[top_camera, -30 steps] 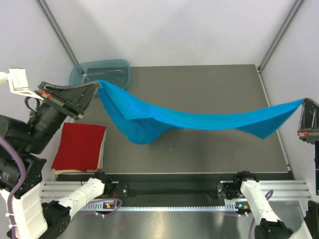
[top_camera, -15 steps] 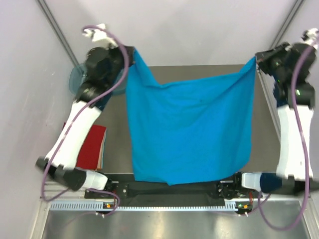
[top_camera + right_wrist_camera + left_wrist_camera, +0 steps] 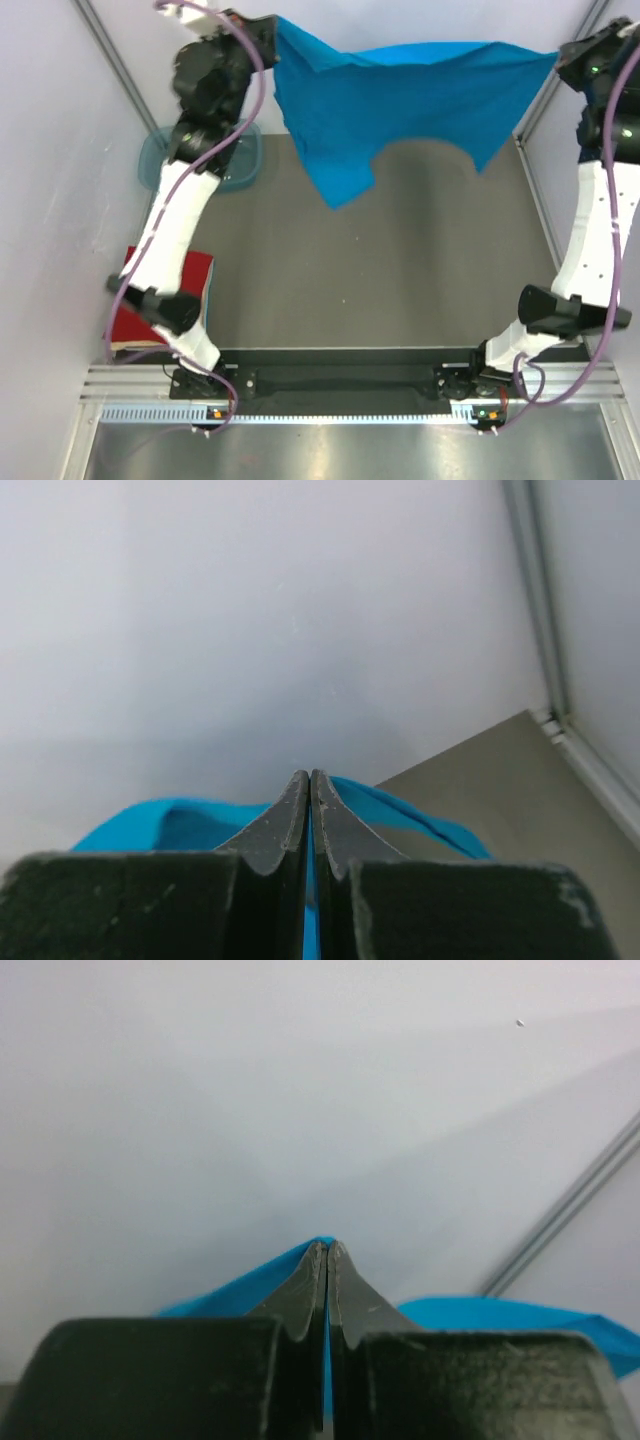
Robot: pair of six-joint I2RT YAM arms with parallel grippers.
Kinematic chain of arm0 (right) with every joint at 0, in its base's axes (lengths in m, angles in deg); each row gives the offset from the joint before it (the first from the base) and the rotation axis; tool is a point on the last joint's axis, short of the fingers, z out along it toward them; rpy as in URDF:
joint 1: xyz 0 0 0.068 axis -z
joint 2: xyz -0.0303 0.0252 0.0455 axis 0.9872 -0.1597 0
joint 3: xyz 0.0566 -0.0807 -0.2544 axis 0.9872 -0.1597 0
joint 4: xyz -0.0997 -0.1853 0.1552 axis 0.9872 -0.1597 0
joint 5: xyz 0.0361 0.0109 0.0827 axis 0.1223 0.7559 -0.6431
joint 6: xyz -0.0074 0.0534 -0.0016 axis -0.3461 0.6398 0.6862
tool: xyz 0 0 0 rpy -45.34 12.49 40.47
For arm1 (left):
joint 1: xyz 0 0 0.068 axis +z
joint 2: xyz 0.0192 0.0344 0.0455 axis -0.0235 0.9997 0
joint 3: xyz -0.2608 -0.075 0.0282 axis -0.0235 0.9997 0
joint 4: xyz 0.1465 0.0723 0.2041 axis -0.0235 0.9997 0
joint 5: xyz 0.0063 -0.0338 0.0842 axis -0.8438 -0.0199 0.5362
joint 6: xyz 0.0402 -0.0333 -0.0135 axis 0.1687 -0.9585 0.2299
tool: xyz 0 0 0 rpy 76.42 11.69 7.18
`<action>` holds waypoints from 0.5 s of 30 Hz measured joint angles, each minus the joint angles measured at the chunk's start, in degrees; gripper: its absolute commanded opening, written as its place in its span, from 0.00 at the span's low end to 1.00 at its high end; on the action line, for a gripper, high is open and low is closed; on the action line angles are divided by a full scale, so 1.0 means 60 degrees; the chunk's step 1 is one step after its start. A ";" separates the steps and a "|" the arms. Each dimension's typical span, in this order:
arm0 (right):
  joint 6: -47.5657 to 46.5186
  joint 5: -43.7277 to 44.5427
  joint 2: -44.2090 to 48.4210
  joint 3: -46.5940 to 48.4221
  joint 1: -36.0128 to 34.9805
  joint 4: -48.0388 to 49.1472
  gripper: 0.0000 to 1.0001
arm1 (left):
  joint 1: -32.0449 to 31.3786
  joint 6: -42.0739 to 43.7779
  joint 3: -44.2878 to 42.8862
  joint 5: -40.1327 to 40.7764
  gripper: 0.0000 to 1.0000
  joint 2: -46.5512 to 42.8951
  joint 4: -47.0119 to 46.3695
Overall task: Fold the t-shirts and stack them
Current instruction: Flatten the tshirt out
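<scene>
The turquoise-blue t-shirt [image 3: 400,105] hangs stretched in the air over the far half of the table, held by two corners. My left gripper [image 3: 275,25] is shut on its left corner, high at the back left; blue cloth [image 3: 240,1285] shows between the closed fingers. My right gripper [image 3: 558,55] is shut on the right corner at the back right, with the cloth [image 3: 410,815] pinched in the same way. The shirt's lower edge dangles to a point left of centre. A red folded t-shirt [image 3: 190,275] lies flat at the table's left edge, partly hidden by the left arm.
A translucent blue-green tub [image 3: 235,160] stands at the back left corner, behind the left arm. The grey table top [image 3: 400,270] lies below the shirt. White walls with metal frame posts [image 3: 110,60] close in the left, back and right.
Both arms have swung toward the back wall, carrying the blue shirt from a sagging stretch, through a full hanging spread, to a hold at the back.
</scene>
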 measured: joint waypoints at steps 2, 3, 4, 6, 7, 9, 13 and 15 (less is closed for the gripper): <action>-0.0266 0.0157 0.0772 -0.0517 0.0259 0.0091 0.00 | 0.0004 0.0000 0.1712 -0.0076 0.00 -0.1588 -0.0554; -0.0437 0.0266 0.1443 -0.1220 0.0353 0.0291 0.00 | 0.0004 -0.0004 0.2645 -0.0117 0.00 -0.2408 -0.0933; -0.0543 0.0331 0.1978 -0.1774 0.0390 0.0357 0.00 | 0.0004 -0.0011 0.3355 -0.0149 0.00 -0.3082 -0.1137; -0.0743 0.0455 0.3264 -0.3246 0.0390 0.0630 0.00 | 0.0004 -0.0087 0.4889 -0.0288 0.00 -0.4433 -0.1851; -0.0783 0.0495 0.3807 -0.3960 0.0386 0.0889 0.00 | 0.0004 -0.0142 0.5643 -0.0361 0.00 -0.4965 -0.2142; -0.0805 0.0637 0.4889 -0.5712 0.0386 0.1457 0.00 | 0.0000 -0.0299 0.7384 -0.0616 0.00 -0.6135 -0.2721; -0.0659 0.0831 0.6109 -0.8422 0.0386 0.1712 0.00 | -0.0004 -0.0608 1.0622 -0.0667 0.00 -0.7788 -0.3075; -0.0492 0.0896 0.6335 -0.9643 0.0386 0.1770 0.00 | 0.0000 -0.0787 1.1832 -0.0732 0.00 -0.8247 -0.2710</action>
